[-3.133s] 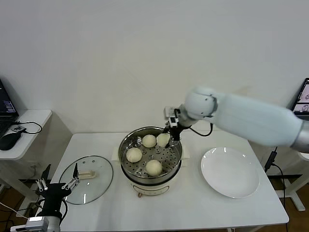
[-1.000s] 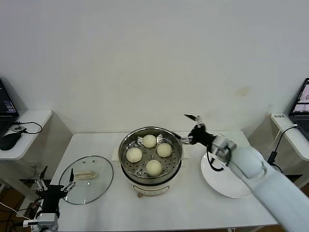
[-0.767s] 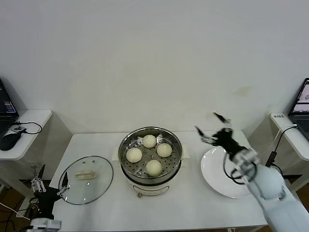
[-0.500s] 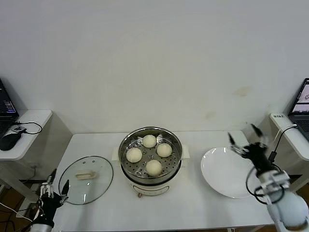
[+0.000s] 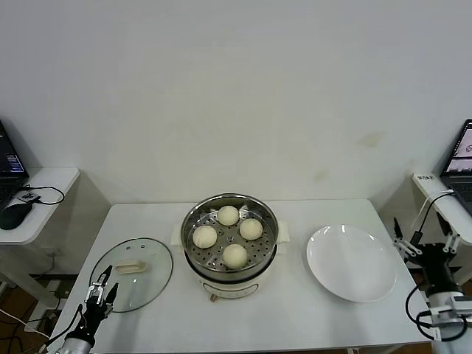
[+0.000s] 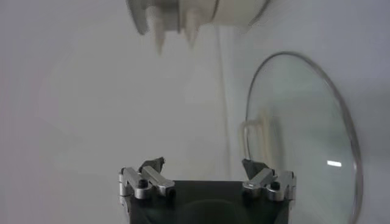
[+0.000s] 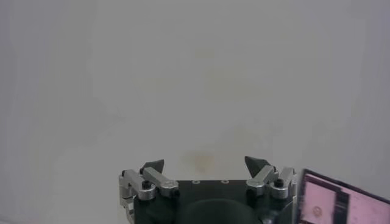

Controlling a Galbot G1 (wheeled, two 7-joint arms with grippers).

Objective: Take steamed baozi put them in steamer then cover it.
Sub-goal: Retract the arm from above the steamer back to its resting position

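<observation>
Four pale baozi (image 5: 228, 214) (image 5: 251, 228) (image 5: 204, 236) (image 5: 234, 255) lie on the perforated tray of the shiny steel steamer (image 5: 191, 221), which stands uncovered at the table's middle. The glass lid (image 5: 131, 274) with its white handle lies flat on the table left of the steamer; it also shows in the left wrist view (image 6: 298, 128). My left gripper (image 5: 99, 284) is open and empty at the table's front left corner, beside the lid's near edge. My right gripper (image 5: 425, 243) is open and empty off the table's right edge, pointing up towards the wall.
A flat white plate (image 5: 352, 262) lies bare right of the steamer. A side table with a mouse (image 5: 16, 212) and cable stands at the left. Another side table with a laptop (image 5: 461, 158) stands at the right, close to my right arm.
My right arm has let a baozi down in the steamer and swung back right, past the plate, off the table's edge. My left gripper has shifted slightly near the lid's front edge.
</observation>
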